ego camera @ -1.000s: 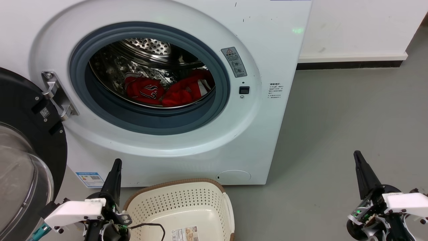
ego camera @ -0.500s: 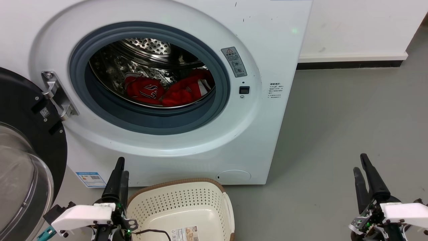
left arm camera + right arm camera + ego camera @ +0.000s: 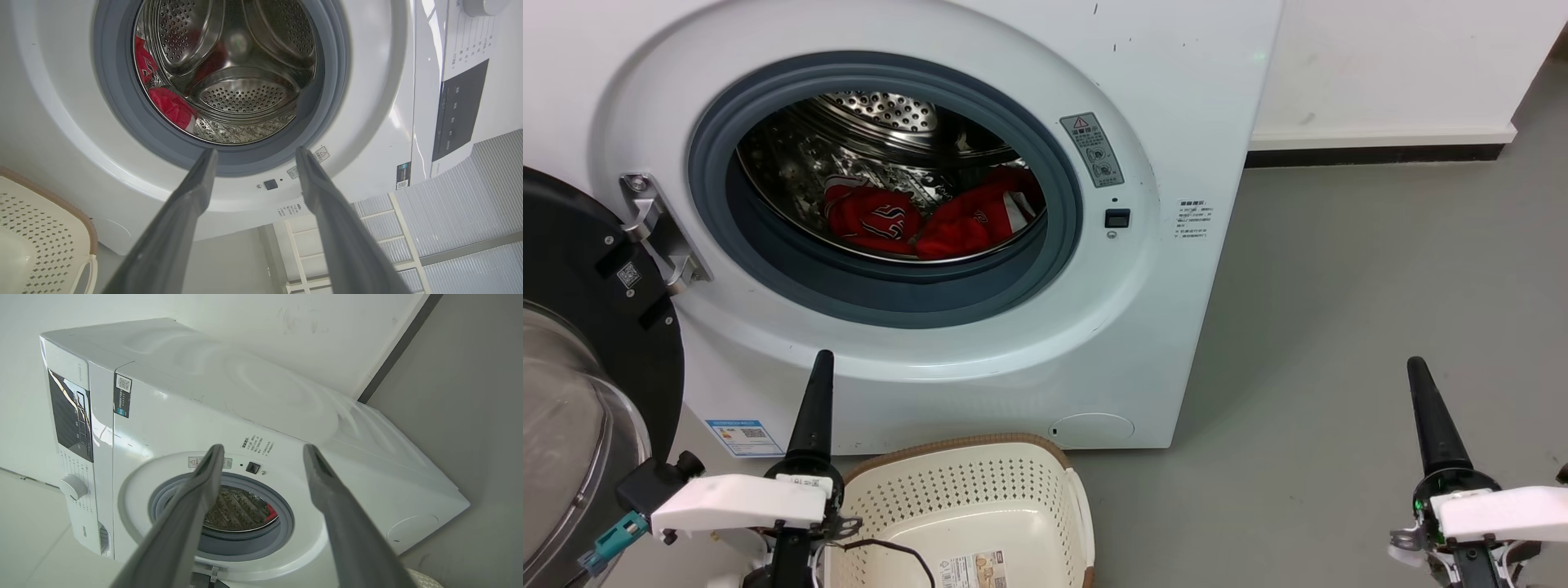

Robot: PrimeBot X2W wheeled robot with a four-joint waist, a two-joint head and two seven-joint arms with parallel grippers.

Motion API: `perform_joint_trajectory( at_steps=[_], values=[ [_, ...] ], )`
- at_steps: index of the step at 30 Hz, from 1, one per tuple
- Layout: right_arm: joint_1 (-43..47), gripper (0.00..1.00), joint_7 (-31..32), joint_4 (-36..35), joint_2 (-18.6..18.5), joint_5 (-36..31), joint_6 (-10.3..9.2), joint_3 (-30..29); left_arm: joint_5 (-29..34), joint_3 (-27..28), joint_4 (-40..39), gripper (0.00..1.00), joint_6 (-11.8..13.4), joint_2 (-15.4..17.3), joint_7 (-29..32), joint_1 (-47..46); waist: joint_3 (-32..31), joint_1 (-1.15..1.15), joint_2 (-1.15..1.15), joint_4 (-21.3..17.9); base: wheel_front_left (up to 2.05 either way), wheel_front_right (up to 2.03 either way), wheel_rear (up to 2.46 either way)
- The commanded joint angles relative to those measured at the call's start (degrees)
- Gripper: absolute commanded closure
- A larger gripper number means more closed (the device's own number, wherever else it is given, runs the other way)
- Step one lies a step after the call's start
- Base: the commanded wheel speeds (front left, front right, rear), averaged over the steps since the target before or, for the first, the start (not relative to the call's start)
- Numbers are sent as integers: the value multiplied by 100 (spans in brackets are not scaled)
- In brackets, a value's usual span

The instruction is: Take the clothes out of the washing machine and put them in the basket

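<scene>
Left hand [image 3: 823, 363] and right hand [image 3: 1417, 367] both released, empty, low before the washer [image 3: 1176, 122]. Clothes [image 3: 931, 220] lie inside the drum [image 3: 882, 110]. Risk: fabric may snag on rubber ring [image 3: 890, 298], dropping beside basket [image 3: 980, 490].

The left gripper [image 3: 823, 361] is reaching further up the head view, its tip climbing higher across the white front of the washing machine [image 3: 1111, 367]. Its wrist is rolling, so the two fingers seen side by side half a second ago are lining up one behind the other. The right gripper [image 3: 1416, 365] is rolling the same way over the grey floor [image 3: 1339, 327], its tip rising a little while its white wrist is sinking towards the bottom edge.
</scene>
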Motion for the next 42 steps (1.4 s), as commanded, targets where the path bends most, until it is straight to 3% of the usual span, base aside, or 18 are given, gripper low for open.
perform_joint_trajectory(
  at_steps=[1, 21, 42],
  values=[
    [-35, 0, -51, -167, -17, -224, 0, 19, 189, -17, -139, 0, -9, 19, -61, -144, 2, 0, 0, 0, 0, 0, 0],
    [225, 0, -144, -653, -15, -2947, 1, 116, 2559, -342, -290, 0, 127, 20, -467, -70, 9, 0, 0, -16, 0, 0, 0],
    [468, 0, -169, -1117, -12, -4664, 1, 184, 4202, -632, -338, 0, 551, 36, -817, -23, 8, 0, 0, -37, 0, 0, 0]
  ],
)
